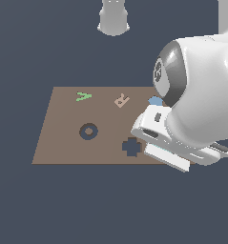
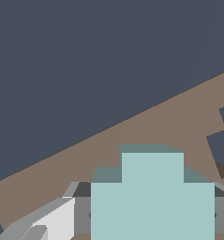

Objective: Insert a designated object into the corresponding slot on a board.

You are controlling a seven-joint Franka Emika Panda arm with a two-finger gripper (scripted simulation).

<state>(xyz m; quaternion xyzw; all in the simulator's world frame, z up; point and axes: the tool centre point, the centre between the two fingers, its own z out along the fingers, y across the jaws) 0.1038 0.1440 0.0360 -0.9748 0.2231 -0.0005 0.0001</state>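
Observation:
In the wrist view my gripper (image 2: 151,213) is shut on the pale teal cross block (image 2: 151,192), with a grey finger (image 2: 81,211) against each side of it. The block is held above the brown board (image 2: 146,124). Part of the dark navy plus-shaped slot (image 2: 223,136) shows off to one side. In the exterior view the slot (image 1: 132,147) lies near the board's (image 1: 63,124) front edge. My white hand (image 1: 156,133) hangs just to the exterior view's right of it. The cross is mostly hidden there by the arm, but one finger shows below the hand.
On the board are a dark ring-shaped cutout (image 1: 88,131), a green V piece (image 1: 83,96), a tan R piece (image 1: 121,100) and a blue pentagon piece (image 1: 156,101) partly behind the arm. A white pedestal (image 1: 113,19) stands at the back.

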